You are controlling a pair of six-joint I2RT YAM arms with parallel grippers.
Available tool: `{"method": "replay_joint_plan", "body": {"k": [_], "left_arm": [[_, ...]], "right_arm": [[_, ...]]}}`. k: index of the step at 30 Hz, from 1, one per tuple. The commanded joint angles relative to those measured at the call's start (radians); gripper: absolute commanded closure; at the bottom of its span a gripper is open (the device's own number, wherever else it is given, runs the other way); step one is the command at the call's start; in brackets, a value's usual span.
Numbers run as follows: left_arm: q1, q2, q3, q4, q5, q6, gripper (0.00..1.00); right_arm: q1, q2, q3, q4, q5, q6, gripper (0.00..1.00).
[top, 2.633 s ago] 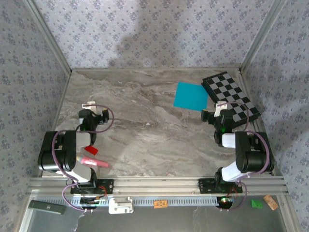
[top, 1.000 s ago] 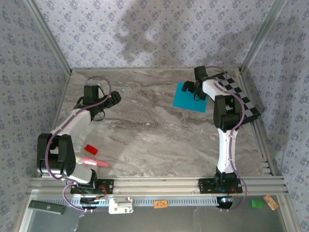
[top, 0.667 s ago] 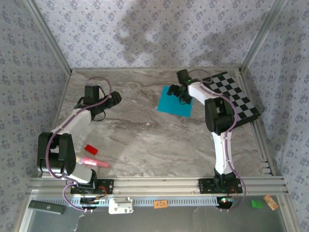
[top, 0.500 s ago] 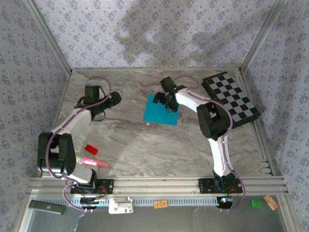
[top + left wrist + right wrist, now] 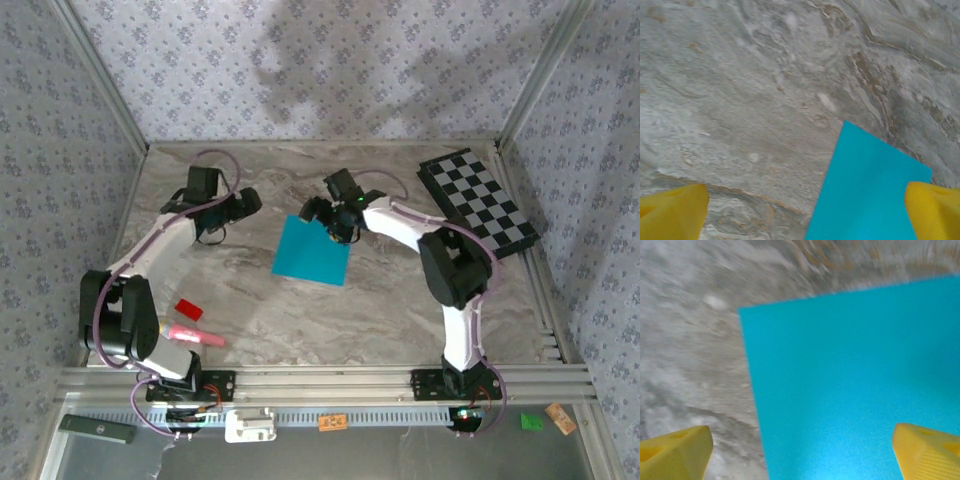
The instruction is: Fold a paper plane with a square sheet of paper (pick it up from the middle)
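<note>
Right claw [image 5: 322, 214] is standing wide open, gripping nothing, and is hanging over the far edge of the thin bright cyan-blue square sheet of paper [image 5: 312, 251]. Left claw [image 5: 244, 203] is also gaping empty, just left of the sheet's far left corner. Sheet is lying flat near the middle of the grey marbled worktop [image 5: 300, 315], well apart from the black-and-white checkered board [image 5: 478, 205] in the far right corner.

Judgement: the sheet is light and limp, sliding easily and creasing readily. No edge is lifting, so pinching up its middle is looking best.
</note>
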Motion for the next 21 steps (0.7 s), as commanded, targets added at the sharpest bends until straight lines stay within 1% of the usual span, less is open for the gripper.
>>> {"method": "replay_joint_plan", "body": {"k": [1,2,4,8,11,13,16,21], "left_arm": [[-0.082,0.059,0.075,-0.151,-0.082,0.018,0.00],[-0.112,0.080,0.093,-0.166,-0.094,0.029,0.00],[-0.165,0.131,0.136,-0.207,-0.110,0.046,0.00],[-0.275,0.270,0.262,-0.303,-0.114,0.085,0.00],[-0.345,0.371,0.368,-0.410,-0.143,0.121,0.00],[-0.382,0.444,0.448,-0.466,-0.169,0.141,0.02],[-0.418,0.537,0.549,-0.527,-0.188,0.157,0.06],[-0.433,0.660,0.680,-0.593,-0.146,0.148,0.12]], "right_arm": [[-0.051,-0.142,-0.060,0.058,0.063,-0.123,0.02],[-0.071,-0.166,-0.094,0.064,0.084,-0.156,0.00],[-0.117,-0.209,-0.152,0.080,0.118,-0.216,0.00],[-0.202,-0.261,-0.219,0.039,0.165,-0.317,0.00],[-0.251,-0.287,-0.244,0.029,0.172,-0.358,0.00],[-0.288,-0.300,-0.301,0.033,0.169,-0.359,0.00],[-0.334,-0.306,-0.328,0.041,0.150,-0.359,0.00],[-0.367,-0.303,-0.350,0.050,0.126,-0.357,0.00]]}}
